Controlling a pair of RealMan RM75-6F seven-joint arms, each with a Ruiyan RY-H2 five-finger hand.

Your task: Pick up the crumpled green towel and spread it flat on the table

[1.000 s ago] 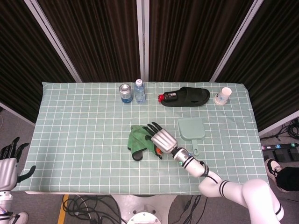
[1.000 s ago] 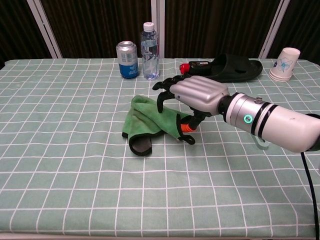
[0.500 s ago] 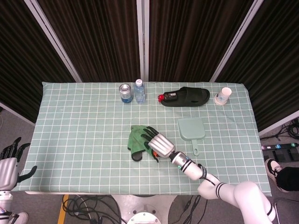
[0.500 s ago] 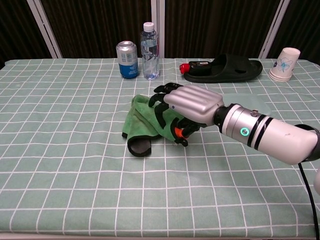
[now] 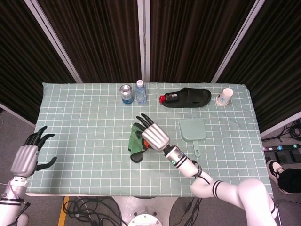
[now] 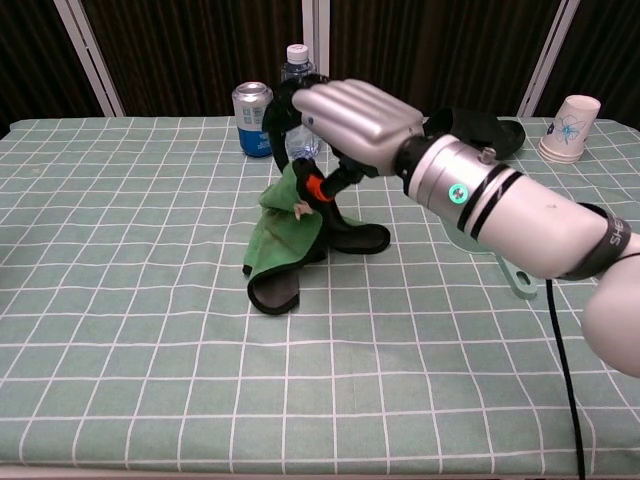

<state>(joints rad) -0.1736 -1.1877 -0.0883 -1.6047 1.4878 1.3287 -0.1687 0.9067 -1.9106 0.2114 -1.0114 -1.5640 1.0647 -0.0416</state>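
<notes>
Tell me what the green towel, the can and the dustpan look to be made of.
Green towel: soft cloth, matte, apparently dark-edged; it sags in folds where the right hand pinches it up. Can: likely metal, given its shiny silver top and printed blue wall. Dustpan: probably plastic, a smooth, uniform pale green moulded with its handle.

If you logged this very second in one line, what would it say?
stage: lifting | right robot hand: pinches green towel, one end raised, lower end on table | left robot hand: open, at table's edge | towel: crumpled, not spread
</notes>
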